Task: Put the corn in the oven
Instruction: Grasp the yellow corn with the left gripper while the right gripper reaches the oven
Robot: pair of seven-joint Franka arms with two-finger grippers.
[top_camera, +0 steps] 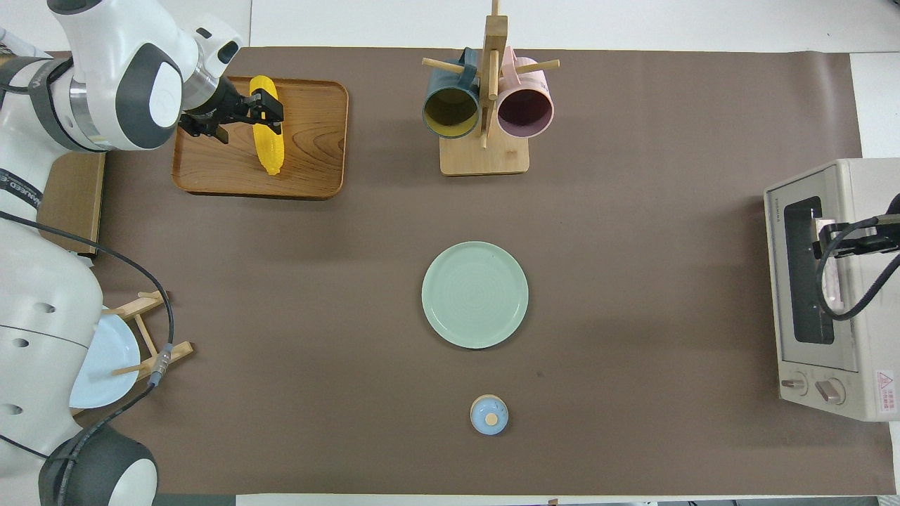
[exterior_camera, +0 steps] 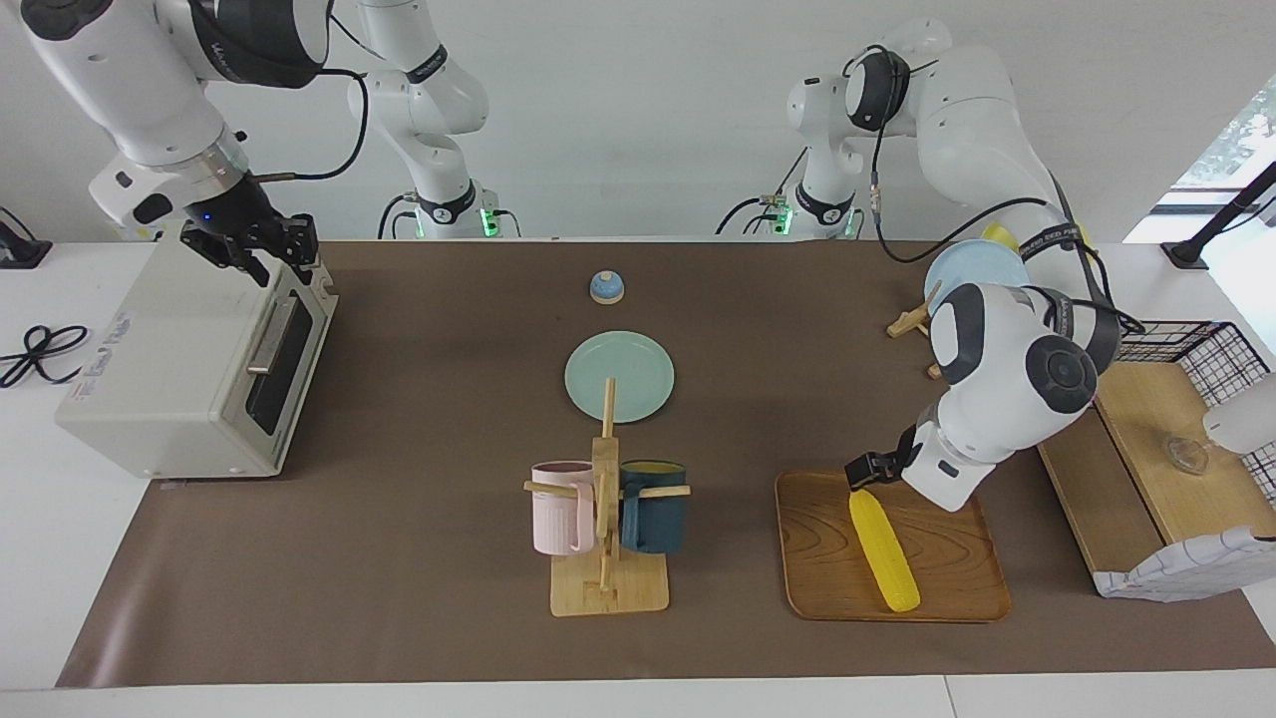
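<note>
At the lower right of the facing view, the corn lies on a wooden tray toward the left arm's end of the worktop, and the left claw hangs over the cob's end nearer the robots with its fingers spread wide, not gripping it. Upper left in that view, the right claw is at the top edge of the toaster oven, by the closed door; whether its fingers are clenched I cannot tell. Mid-frame stand a mug rack, a green plate and a small blue bell.
</note>
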